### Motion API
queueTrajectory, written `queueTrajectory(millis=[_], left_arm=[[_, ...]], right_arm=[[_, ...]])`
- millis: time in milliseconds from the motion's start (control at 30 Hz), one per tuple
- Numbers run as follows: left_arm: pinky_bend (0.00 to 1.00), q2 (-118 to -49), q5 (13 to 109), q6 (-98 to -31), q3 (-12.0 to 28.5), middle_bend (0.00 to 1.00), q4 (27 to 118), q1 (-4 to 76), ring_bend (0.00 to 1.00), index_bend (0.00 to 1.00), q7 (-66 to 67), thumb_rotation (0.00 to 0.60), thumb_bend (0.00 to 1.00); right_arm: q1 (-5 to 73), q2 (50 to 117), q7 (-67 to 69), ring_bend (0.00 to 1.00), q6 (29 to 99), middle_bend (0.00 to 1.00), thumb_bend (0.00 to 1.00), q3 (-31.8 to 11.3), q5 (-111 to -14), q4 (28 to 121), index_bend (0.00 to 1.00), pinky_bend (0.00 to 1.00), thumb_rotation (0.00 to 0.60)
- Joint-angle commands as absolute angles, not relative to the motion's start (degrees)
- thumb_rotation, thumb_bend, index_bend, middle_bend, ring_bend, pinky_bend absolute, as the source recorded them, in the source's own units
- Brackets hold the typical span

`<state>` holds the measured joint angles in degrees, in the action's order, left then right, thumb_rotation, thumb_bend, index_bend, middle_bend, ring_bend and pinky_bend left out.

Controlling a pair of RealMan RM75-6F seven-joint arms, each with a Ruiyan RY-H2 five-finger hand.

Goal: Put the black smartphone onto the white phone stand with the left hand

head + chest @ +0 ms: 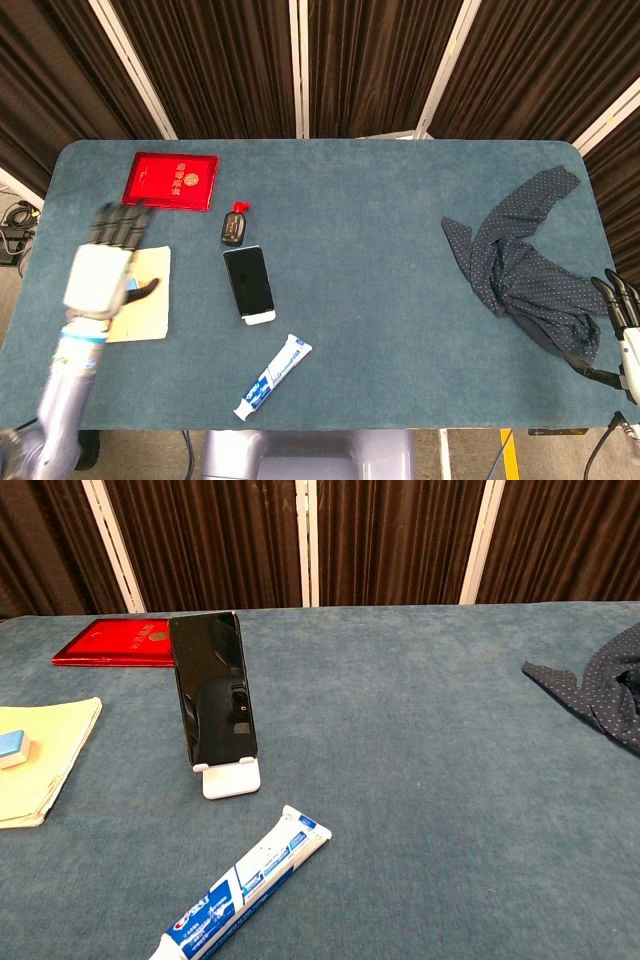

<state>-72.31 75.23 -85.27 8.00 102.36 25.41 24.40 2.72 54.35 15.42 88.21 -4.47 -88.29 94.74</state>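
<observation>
The black smartphone [248, 280] [212, 691] leans upright on the white phone stand [259, 317] [230, 778] left of the table's middle. My left hand [104, 262] hovers over the yellow notepad at the table's left side, well left of the phone, fingers spread and holding nothing. It is out of the chest view. My right hand [623, 310] shows only at the right edge of the head view, off the table, fingers apart and empty.
A toothpaste tube [273, 377] [242, 883] lies in front of the stand. A yellow notepad [150, 290] [35, 758], a red booklet [171, 180] [118, 643] and a small black bottle with a red cap lie at left. A dark dotted cloth [525, 260] [600, 685] lies at right.
</observation>
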Motion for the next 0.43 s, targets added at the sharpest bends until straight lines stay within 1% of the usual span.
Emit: queueTrajectory(millis=[33,100,233,433], left_arm=[[0.00,-68.31,72.63,-88.11,5.59,0.00,106.06,20.21,0.00,0.00,21.66,0.600,0.00],[0.00,-65.95,72.84,-89.22,4.20,0.00,107.54,17.70,0.00,0.00,19.24,0.600,0.00],[0.00,-63.03,74.04,-90.16,1.54,0.00,107.70,13.64,0.00,0.00,13.45,0.600,0.00],[0.00,-60.91,75.27,-89.19,-0.79,0.00,106.05,10.89,0.00,0.00,9.38,0.600,0.00]], right_arm=[[2.73,54.37,15.34,0.00,88.18,0.00,0.00,-4.45,-88.31,94.76,0.00,0.00,0.600],[2.74,54.39,15.23,0.00,88.19,0.00,0.00,-4.40,-88.42,94.83,0.00,0.00,0.600],[2.65,54.40,15.04,0.00,88.41,0.00,0.00,-4.33,-88.60,94.94,0.00,0.00,0.600],[2.43,54.41,14.70,0.00,88.82,0.00,0.00,-4.34,-88.58,95.02,0.00,0.00,0.600]])
